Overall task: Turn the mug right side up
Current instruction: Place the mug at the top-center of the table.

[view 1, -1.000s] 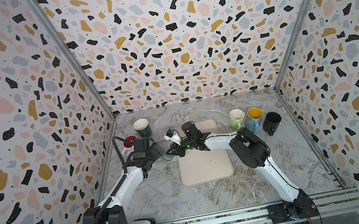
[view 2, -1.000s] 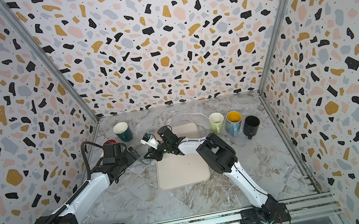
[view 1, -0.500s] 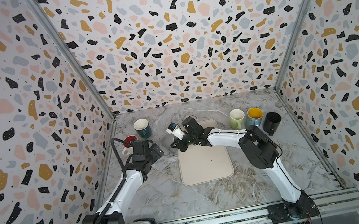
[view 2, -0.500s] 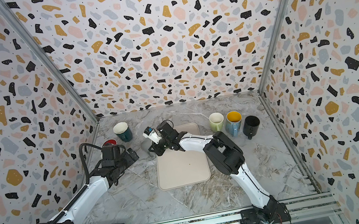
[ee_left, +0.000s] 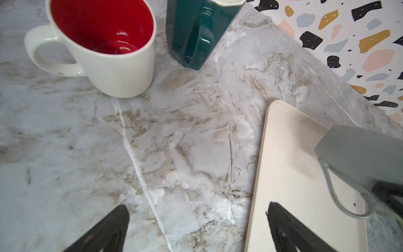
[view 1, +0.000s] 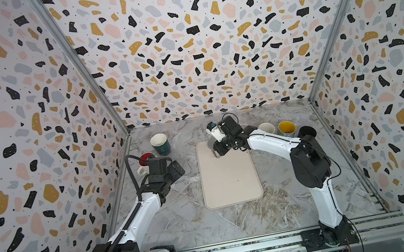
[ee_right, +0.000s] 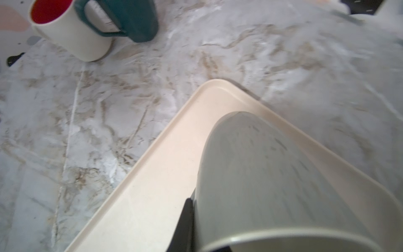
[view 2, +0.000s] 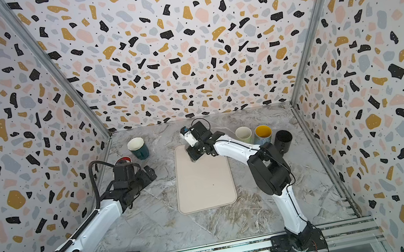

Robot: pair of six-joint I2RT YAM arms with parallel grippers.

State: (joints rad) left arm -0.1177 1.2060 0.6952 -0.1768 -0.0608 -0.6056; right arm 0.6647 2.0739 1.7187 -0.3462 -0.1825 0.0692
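The grey mug [ee_right: 272, 174] hangs tilted over the far corner of the tray [view 1: 228, 180]. It looks clear of the tray in the left wrist view. Its rim is nearest the right wrist camera and its base points down and away. The right hand [view 1: 218, 149] is clamped on it at the rim, one black finger [ee_right: 187, 218] against the outer wall and the other hidden. That grip leaves the base free to be set down, so I judge the turn partly made. The left hand [ee_left: 197, 220] hovers wide and empty above the tabletop [view 1: 183, 219], near the red-lined mug [ee_left: 113, 65] and teal mug [ee_left: 192, 32], probably parked out of the way. The cream mug [view 1: 266, 128], yellow mug [view 1: 287, 128] and black mug [view 1: 306, 132] stand upright beside the right arm.
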